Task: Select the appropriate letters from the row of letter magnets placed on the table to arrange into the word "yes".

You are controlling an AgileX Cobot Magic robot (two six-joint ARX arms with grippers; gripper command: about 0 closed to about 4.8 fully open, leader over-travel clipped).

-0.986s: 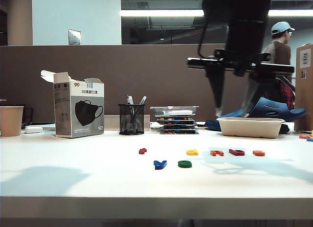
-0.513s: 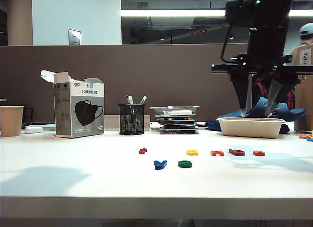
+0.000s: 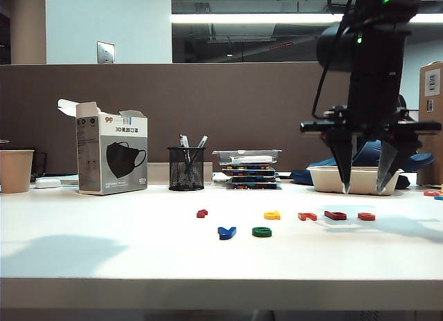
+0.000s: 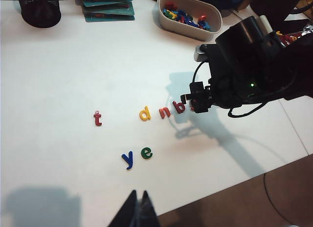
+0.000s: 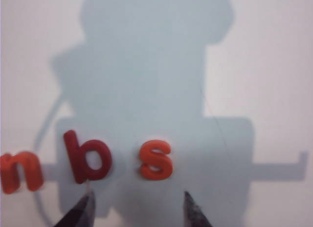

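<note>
The blue y (image 3: pixel 226 232) and green e (image 3: pixel 261 232) lie side by side on the white table (image 3: pixel 104 245), in front of the row of letter magnets. The orange-red s (image 3: pixel 366 216) ends that row on the right. My right gripper (image 3: pixel 363 191) hangs open just above the s, fingers pointing down. In the right wrist view the s (image 5: pixel 156 160) lies a little beyond the open right gripper (image 5: pixel 137 195), with nothing between the fingers. My left gripper (image 4: pixel 139 192) is shut and empty over the table's front edge, near the y (image 4: pixel 127 160) and e (image 4: pixel 146 152).
The row also holds a dark red t (image 3: pixel 201 213), yellow d (image 3: pixel 272 215), orange n (image 3: pixel 306 216) and crimson b (image 3: pixel 335 215). Behind stand a white tray of letters (image 3: pixel 354 179), a pen holder (image 3: pixel 185 169), stacked cases (image 3: pixel 247 169), a mask box (image 3: pixel 111 155) and a cup (image 3: pixel 15 170).
My right arm has swung to the right and come down toward the right end of the row, its gripper staying open. The letters and the left arm have not moved.
</note>
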